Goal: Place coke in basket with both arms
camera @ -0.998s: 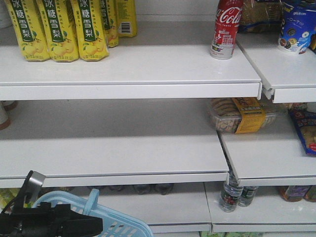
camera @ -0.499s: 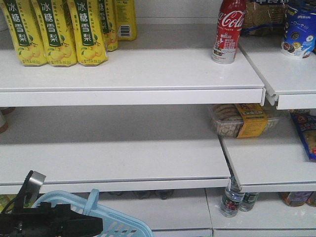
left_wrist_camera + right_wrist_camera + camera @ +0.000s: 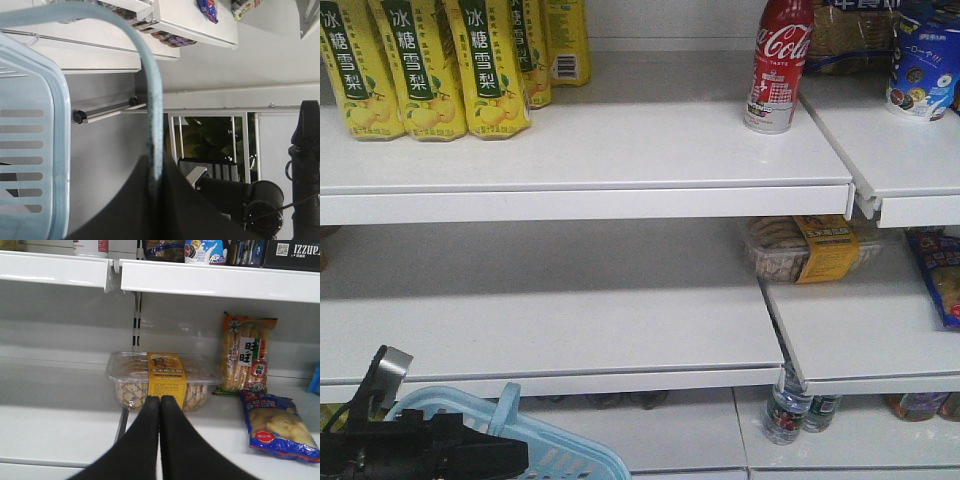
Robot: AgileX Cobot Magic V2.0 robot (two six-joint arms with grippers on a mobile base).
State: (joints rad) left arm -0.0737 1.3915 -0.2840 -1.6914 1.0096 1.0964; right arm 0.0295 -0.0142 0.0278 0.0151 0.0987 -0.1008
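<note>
Left gripper (image 3: 152, 172) is clamped on the basket's swing handle (image 3: 150, 90). The strip runs straight into the dark fingers (image 3: 130, 210) and out ahead of them, so the basket (image 3: 560, 455) hangs off that hand, with its body to one side of the fingers in the wrist view. Likely reason: this arm is the carrier and holds the basket ready while the other arm fetches.

Right gripper (image 3: 160, 401) is empty, both fingers (image 3: 147, 440) pressed together with nothing between. It points at the middle shelf. The clear biscuit tray (image 3: 162, 380) is directly ahead of the fingertips, apart from them.

Coke (image 3: 780, 62) stands upright on the top shelf, one level above the right fingers and off to their left. Only what looks like its base shows at the top edge of the right wrist view. It is well apart from both hands, untouched.

Judgement: closed fingers suit travel, not a grasp. They must part and rise a shelf before the pick. The basket sits low and far left of the coke, so the carry goes down and across.

Counts:
- Coke: one.
- Basket: one, with one handle.
- Grippers: two.
- Yellow pear-drink cartons (image 3: 490, 70): five in view, leftmost cropped.
- Biscuit tray: one.
- Orange snack pack (image 3: 245, 357): one, upright, right of the fingertips.
- Blue snack bag (image 3: 277, 427): one, lying flat, right of the fingers.
- Small clear bottles (image 3: 785, 410): two on the bottom shelf. Items further right are too cropped to count.
</note>
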